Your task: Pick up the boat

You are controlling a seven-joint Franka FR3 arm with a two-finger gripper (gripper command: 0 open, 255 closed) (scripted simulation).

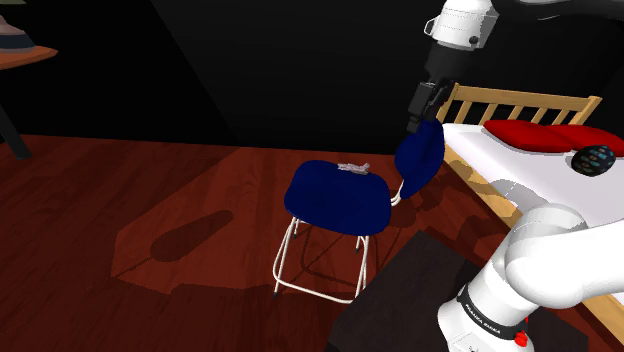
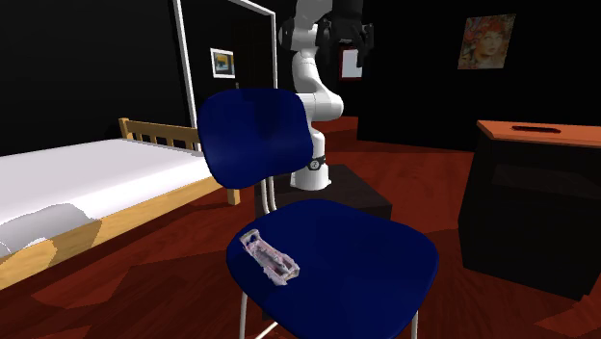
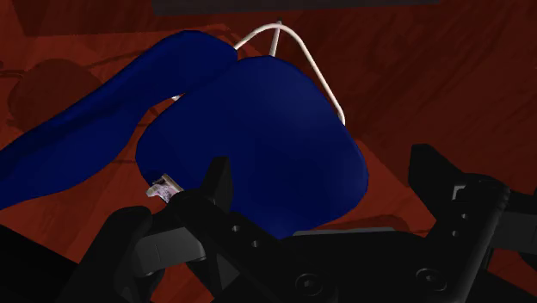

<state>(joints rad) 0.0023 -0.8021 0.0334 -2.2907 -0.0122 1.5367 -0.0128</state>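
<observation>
The boat (image 1: 355, 167) is a small pale grey-white model lying on the seat of a blue chair (image 1: 340, 197) with white legs. In the second exterior view the boat (image 2: 270, 256) lies near the left edge of the chair's seat (image 2: 366, 265). My black gripper (image 1: 421, 108) hangs above the top of the chair's backrest (image 1: 420, 155), well above and apart from the boat. In the wrist view the gripper (image 3: 323, 176) is open, its fingers (image 3: 218, 179) standing apart with nothing between them; the boat (image 3: 163, 191) peeks out beside one finger, partly hidden by it.
A bed (image 1: 520, 170) with a wooden headboard, red pillows (image 1: 540, 135) and a dark patterned ball (image 1: 595, 160) stands close behind the chair. A dark cabinet (image 2: 539, 212) stands at the second exterior view's right. The floor (image 1: 150, 220) is dark red wood.
</observation>
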